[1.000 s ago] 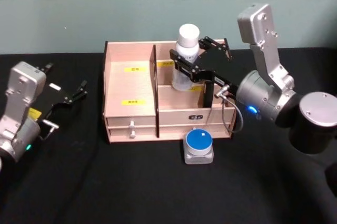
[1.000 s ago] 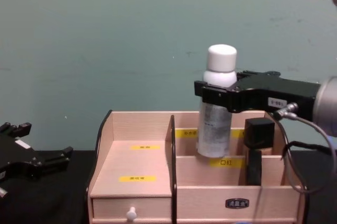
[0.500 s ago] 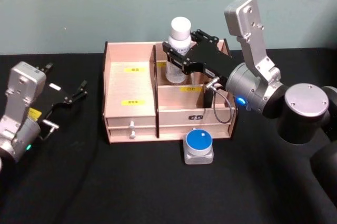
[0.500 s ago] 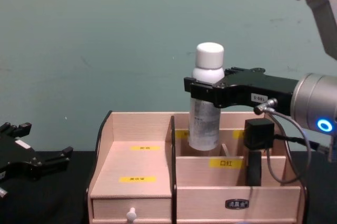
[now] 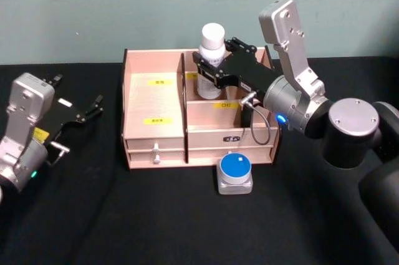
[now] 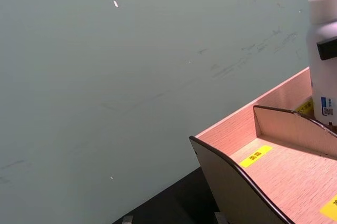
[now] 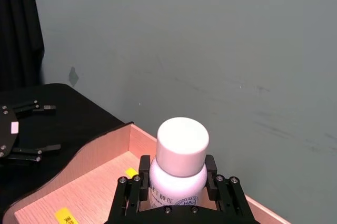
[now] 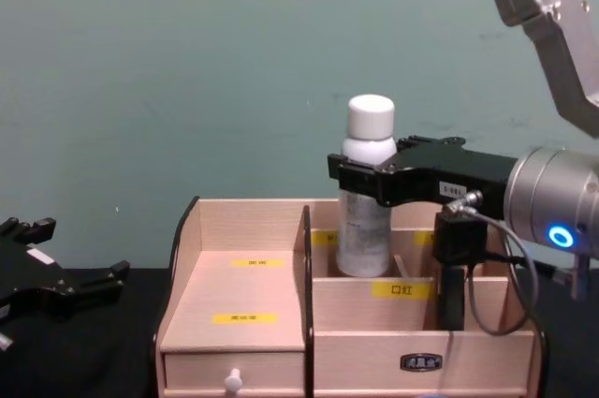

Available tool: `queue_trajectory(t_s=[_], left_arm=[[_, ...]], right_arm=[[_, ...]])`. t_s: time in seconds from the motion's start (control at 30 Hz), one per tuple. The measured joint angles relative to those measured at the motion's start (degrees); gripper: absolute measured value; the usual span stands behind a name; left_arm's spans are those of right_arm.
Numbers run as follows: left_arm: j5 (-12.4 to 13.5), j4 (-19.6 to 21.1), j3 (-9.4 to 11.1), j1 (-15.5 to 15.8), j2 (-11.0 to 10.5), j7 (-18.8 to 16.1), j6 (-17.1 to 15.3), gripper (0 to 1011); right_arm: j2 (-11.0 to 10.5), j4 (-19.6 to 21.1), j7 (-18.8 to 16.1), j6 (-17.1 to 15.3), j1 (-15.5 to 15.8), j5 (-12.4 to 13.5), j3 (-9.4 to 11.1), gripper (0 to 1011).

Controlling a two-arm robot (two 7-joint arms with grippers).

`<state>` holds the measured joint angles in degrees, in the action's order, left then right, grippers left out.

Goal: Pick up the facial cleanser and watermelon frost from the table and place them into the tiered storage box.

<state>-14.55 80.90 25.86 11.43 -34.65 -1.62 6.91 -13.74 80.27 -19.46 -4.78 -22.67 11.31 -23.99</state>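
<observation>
facial cleanser (image 5: 212,37) upright, lower end down inside the back compartment of the tiered storage box (image 5: 153,100), just right of the tall centre divider. Cap and shoulder stand above the box's back wall. Can't tell if the base is on the compartment floor.

right gripper (image 5: 201,68) pinching the bottle at the shoulder just under the cap, one finger on each side. Same grip in the right wrist view (image 7: 178,192) and the chest view (image 8: 360,178).

watermelon frost (image 5: 235,168) on the desk (image 5: 124,215), touching or just in front of the box's front face, right of the drawer knob, blue lid up. Nothing holding it.

Desk is black. Box sits toward its back edge, near a plain teal-green wall (image 5: 124,9) with light scuffs.

Right arm comes in from the right of the box, forearm level across the box's right half, silver link angled up above the back-right corner, blue light on at the joint. A black cable (image 5: 262,131) loops down in front of the box's right compartments.

left gripper (image 5: 79,90) parked above the desk well left of the box, fingers spread, holding nothing.
</observation>
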Motion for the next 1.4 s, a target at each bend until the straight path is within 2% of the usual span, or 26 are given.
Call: queue_trajectory(t_s=[0.73,1.37,1.4], left_arm=[[0.0,0.0,0.0,0.0,0.0,0.0,0.0,1001],[0.0,0.0,0.0,0.0,0.0,0.0,0.0,1001],[0.0,0.0,0.0,0.0,0.0,0.0,0.0,1001]], right_arm=[[1.44,-4.89,-0.78,0.13,-0.43,-0.89,-0.36,613],[1.45,-5.18,-0.72,-0.22,-0.34,-1.29,-0.52,613],[1.45,-5.16,-0.72,-0.2,-0.33,-1.27,-0.51,641]])
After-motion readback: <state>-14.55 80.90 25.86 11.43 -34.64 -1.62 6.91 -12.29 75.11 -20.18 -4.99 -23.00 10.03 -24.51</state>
